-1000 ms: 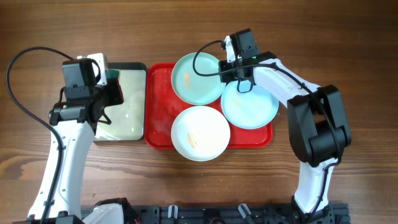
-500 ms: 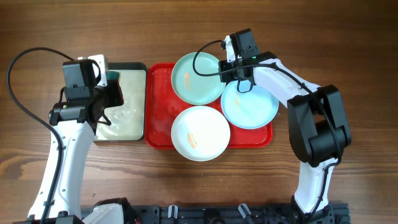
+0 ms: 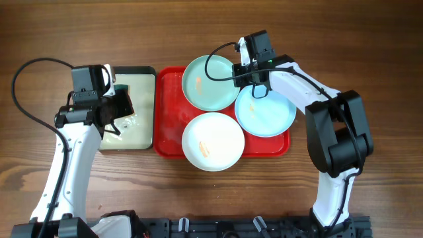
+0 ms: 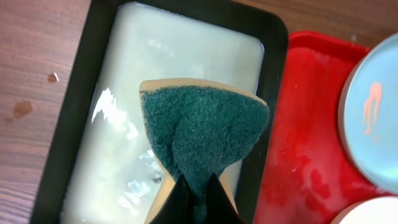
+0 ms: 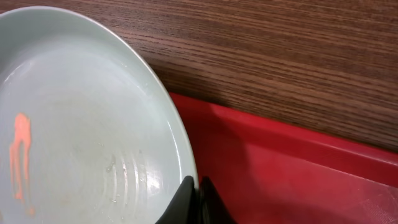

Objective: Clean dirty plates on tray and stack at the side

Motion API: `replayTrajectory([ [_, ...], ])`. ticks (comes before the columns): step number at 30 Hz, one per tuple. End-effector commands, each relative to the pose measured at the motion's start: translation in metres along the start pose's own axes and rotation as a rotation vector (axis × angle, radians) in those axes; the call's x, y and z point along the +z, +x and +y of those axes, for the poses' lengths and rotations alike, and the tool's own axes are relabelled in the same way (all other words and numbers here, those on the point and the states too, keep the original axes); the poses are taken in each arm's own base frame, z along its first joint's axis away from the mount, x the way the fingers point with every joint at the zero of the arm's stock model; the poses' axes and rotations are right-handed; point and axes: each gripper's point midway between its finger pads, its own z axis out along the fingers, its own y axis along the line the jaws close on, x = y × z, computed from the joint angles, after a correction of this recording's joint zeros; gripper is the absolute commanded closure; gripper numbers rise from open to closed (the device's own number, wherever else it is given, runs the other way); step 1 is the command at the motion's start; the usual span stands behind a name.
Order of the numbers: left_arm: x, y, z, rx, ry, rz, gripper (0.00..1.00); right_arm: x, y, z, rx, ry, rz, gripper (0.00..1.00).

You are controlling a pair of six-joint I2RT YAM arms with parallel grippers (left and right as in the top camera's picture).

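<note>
Three plates lie on the red tray [image 3: 168,129]: a pale blue one [image 3: 208,82] at the back with an orange smear, a light-blue one [image 3: 266,112] at the right, and a white one [image 3: 213,141] in front, also smeared orange. My right gripper [image 3: 246,79] is shut on the back plate's right rim; the right wrist view shows the fingertips [image 5: 196,190] pinching that plate [image 5: 74,124] over the tray [image 5: 298,180]. My left gripper [image 4: 196,190] is shut on a green-faced sponge [image 4: 202,130], held above the milky water.
A dark-rimmed tray [image 3: 151,109] of milky, soapy water stands just left of the red tray; its rim [image 4: 81,93] and the red tray [image 4: 298,143] fill the left wrist view. Bare wooden table surrounds both trays. The right arm reaches in from the right.
My left arm has shifted slightly toward the front with the sponge, and the water has rippled. The right arm and the plates have not moved.
</note>
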Motion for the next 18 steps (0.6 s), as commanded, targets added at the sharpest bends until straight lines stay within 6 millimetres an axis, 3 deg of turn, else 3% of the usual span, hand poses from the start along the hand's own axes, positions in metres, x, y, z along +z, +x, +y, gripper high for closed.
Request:
replayTrajectory([
  [1,-0.002,-0.006,-0.004,-0.122,0.001,-0.019,0.96,-0.007,-0.007,0.004,-0.005,-0.009,-0.021,0.96],
  [7,-0.002,-0.010,-0.005,-0.143,0.007,-0.035,0.96,-0.007,-0.007,0.004,-0.005,-0.009,-0.020,0.96],
  [11,-0.002,-0.003,-0.011,-0.194,0.041,0.002,0.96,-0.007,-0.007,0.004,-0.004,-0.009,-0.020,0.96],
  [15,-0.002,-0.009,0.009,-0.181,-0.074,-0.043,0.96,-0.007,-0.007,0.005,-0.005,-0.013,-0.020,0.96],
  [18,-0.001,-0.007,0.006,-0.118,-0.061,-0.030,0.96,-0.007,-0.006,0.007,-0.004,-0.025,-0.018,0.96],
])
